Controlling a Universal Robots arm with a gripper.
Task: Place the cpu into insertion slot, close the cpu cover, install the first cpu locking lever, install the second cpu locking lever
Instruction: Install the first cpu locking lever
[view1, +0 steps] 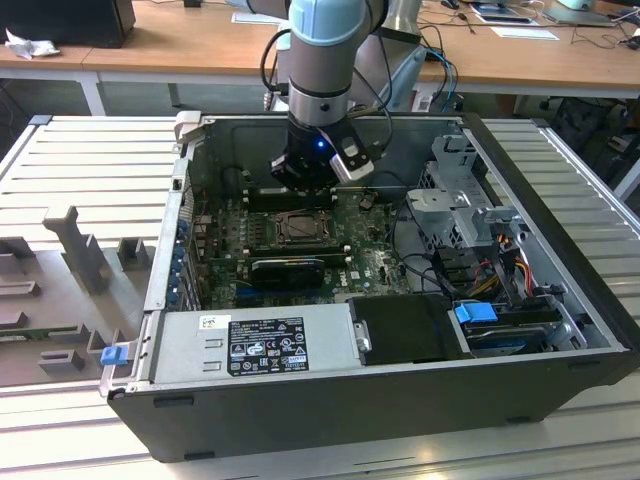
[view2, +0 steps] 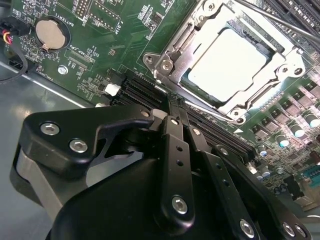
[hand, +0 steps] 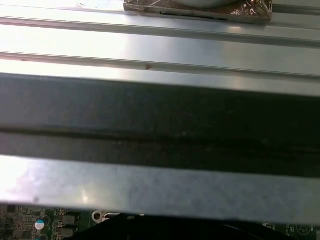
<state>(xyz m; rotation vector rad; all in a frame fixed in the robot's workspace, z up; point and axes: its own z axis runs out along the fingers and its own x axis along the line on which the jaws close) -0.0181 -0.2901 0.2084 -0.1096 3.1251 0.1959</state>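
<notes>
Wooden benches stood behind the ribbed metal table (view1: 90, 170) carrying the open computer case (view1: 380, 400). I found the gripper (view2: 174, 100) with fingers pressed together, holding nothing, poised just beside the socket (view2: 165, 62). The cpu (view2: 227, 60) already lay seated there, with the cover (view2: 285, 62) down around it. To my judgement, the levers want a slow, level push. Memory slots (view2: 142, 90) crowded the fingertips; a coin battery (view2: 52, 32) and drive cables (view1: 505, 245) sat well apart.
</notes>
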